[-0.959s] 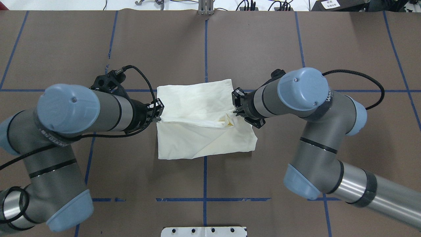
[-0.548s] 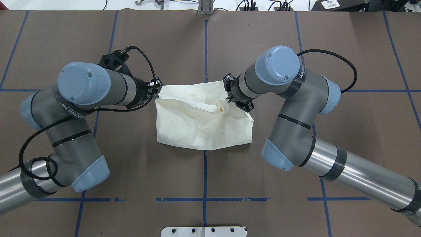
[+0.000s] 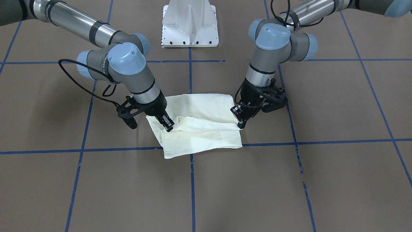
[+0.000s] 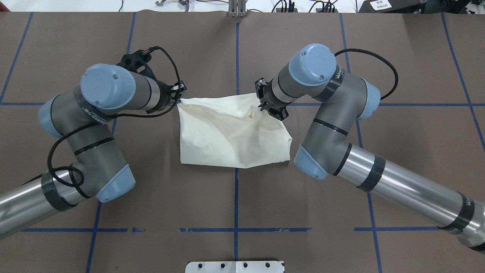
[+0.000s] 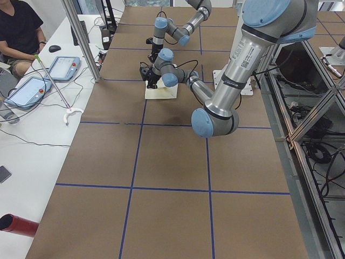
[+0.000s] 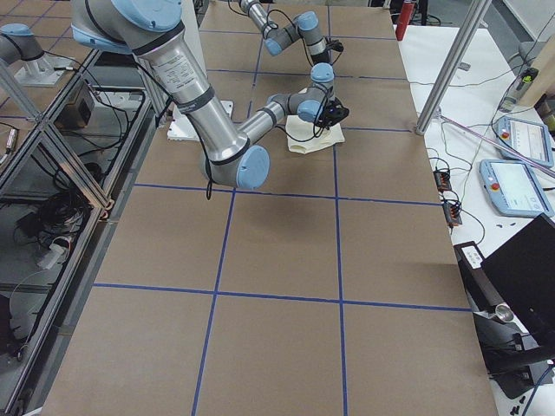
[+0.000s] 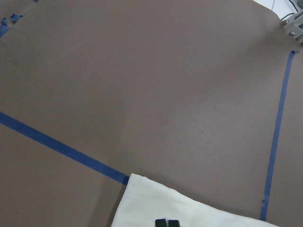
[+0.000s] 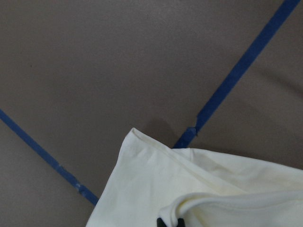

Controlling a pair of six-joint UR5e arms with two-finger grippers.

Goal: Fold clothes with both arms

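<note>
The cream shirt [image 4: 231, 140] lies folded at the table's middle, plain side up; no print shows. It also shows in the front view [image 3: 206, 137]. My left gripper [image 4: 179, 99] is shut on the shirt's upper layer at its left far corner, also seen in the front view [image 3: 240, 124]. My right gripper [image 4: 262, 106] is shut on a bunched fold of the upper layer at the right far side, also seen in the front view [image 3: 168, 127]. The left wrist view shows closed fingertips [image 7: 167, 222] on the cloth [image 7: 142, 208]. The right wrist view shows cloth [image 8: 142, 189] bunched at the fingertips [image 8: 170, 222].
The table is brown with blue tape lines [image 4: 237, 57]. The white base pedestal [image 3: 190, 24] stands at the robot's side. In the left side view an operator [image 5: 21, 27] sits by a side table with pendants and a thin grabber stick [image 5: 54, 86].
Both grippers have carried the shirt's upper layer away from the robot, toward the far edge. The held edge now lies near the shirt's far edge. Both arms stretched forward.
</note>
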